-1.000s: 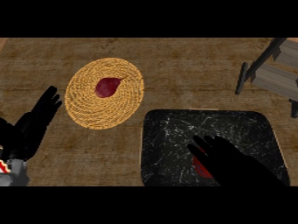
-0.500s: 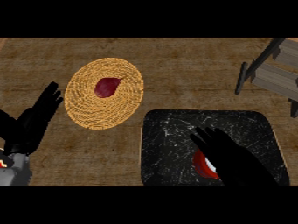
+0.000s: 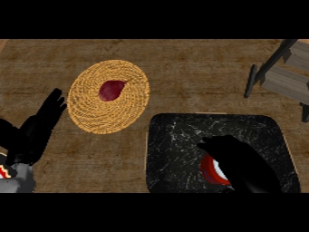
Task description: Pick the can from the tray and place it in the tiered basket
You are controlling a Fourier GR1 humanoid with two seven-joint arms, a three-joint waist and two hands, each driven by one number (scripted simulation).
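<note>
Right hand (image 3: pixel 240 161) over the tray (image 3: pixel 176 136), can (image 3: pixel 210 171) just beneath its palm; grip can't be told. Left hand (image 3: pixel 33 131) open.

The can (image 3: pixel 212 171) is red and white and sits on the tray, in the lower right of the frame. The right hand (image 3: pixel 243 165) covers most of it, so only its left edge shows, and its pose is unclear. The tray (image 3: pixel 180 145) is a black, white-veined, rounded square lying flat on the tabletop. The tiered basket (image 3: pixel 292 77), grey slats in a dark frame, stands apart at the upper right, cut by the frame's edge.
</note>
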